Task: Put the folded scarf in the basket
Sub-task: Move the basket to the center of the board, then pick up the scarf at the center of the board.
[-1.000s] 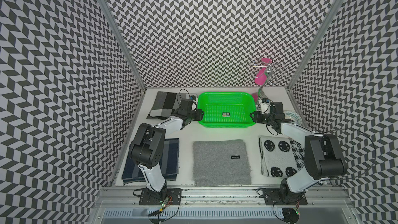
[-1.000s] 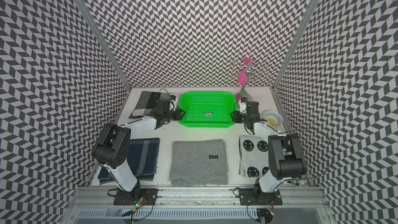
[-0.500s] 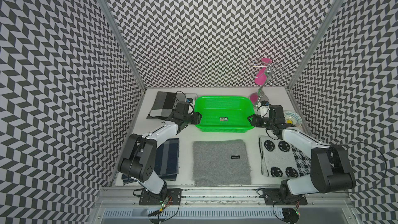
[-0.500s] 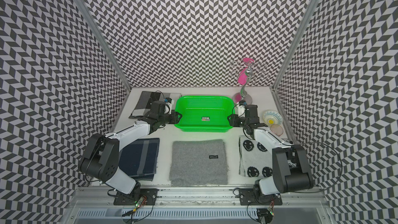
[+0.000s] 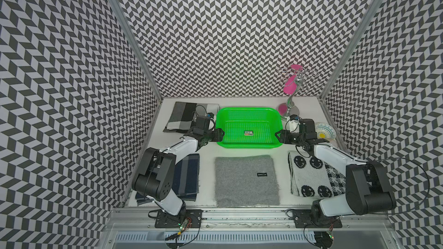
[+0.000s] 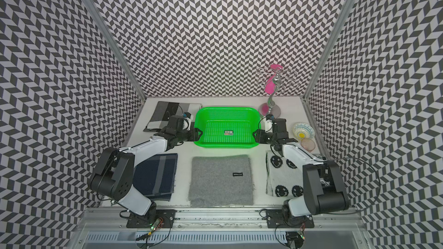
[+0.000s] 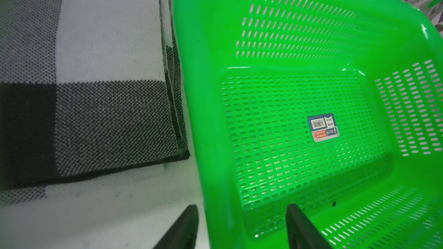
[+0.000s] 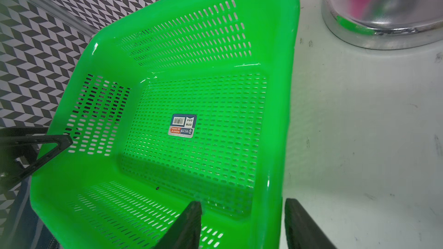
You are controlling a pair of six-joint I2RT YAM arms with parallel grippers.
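- The basket [image 5: 247, 145], bright green and perforated, sits in the upper middle of the white surface [image 5: 207, 155] in both top views. It holds nothing but a small sticker on its floor.
- My left end effector [image 7: 241, 211] is at the basket's left short side. Its jaws are spread wide astride the rim, one inside and one outside, and neither presses on the plastic.
- My right end effector [image 8: 242, 202] mirrors this at the right short side, spread wide astride the rim and holding nothing.
- I judge the step in hand to be about positioning the basket. No scarf is lifted yet, so the task proper is not begun.
- The grey scarf [image 5: 247, 180] lies folded flat at centre frame, just below the basket and apart from it. I take it as the one meant, though I cannot be sure.
- The next move calls for drawing both end effectors clear of the rim without dragging the light basket. They must then come down to the scarf's edges and pinch every layer so the fold holds.
- Three other folded scarves are around:
  - A navy scarf [image 5: 188, 176] lies at lower left, under my left arm.
  - A smiley-patterned scarf [image 5: 309, 176] lies at lower right, under my right arm.
  - A grey-and-white block scarf [image 5: 182, 116] lies at upper left, just beside the basket.
- A metal stand [image 5: 290, 108] and a small bowl [image 5: 323, 131] sit near my right end effector and could be knocked as it retreats.
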